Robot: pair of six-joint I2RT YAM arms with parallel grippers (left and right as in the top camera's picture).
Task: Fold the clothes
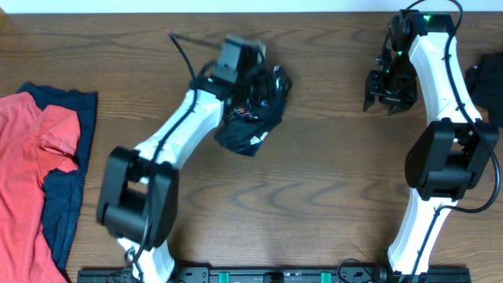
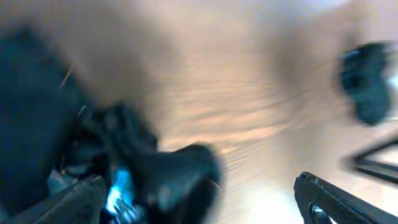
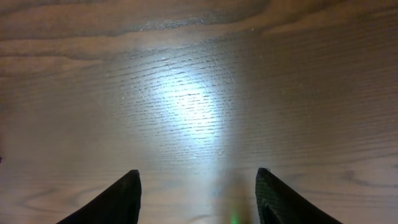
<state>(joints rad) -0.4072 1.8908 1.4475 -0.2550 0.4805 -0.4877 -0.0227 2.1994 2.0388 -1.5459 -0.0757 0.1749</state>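
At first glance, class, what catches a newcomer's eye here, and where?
The black jersey lies bunched in a heap at the upper middle of the overhead view, with the left gripper at its top. Then comes the red top, lying over a navy top at the left edge. The right gripper hangs open over the bare table.

The surface (image 1: 330, 181) lay free between the left arm (image 1: 181, 126) and the right arm (image 1: 444, 71). The bunched black jersey (image 1: 255, 134) blocked the upper centre. The red top (image 1: 27, 173) and the navy top (image 1: 67, 212) covered the left edge. Under the right claw (image 1: 385, 102), jaws apart, was only bare wood.
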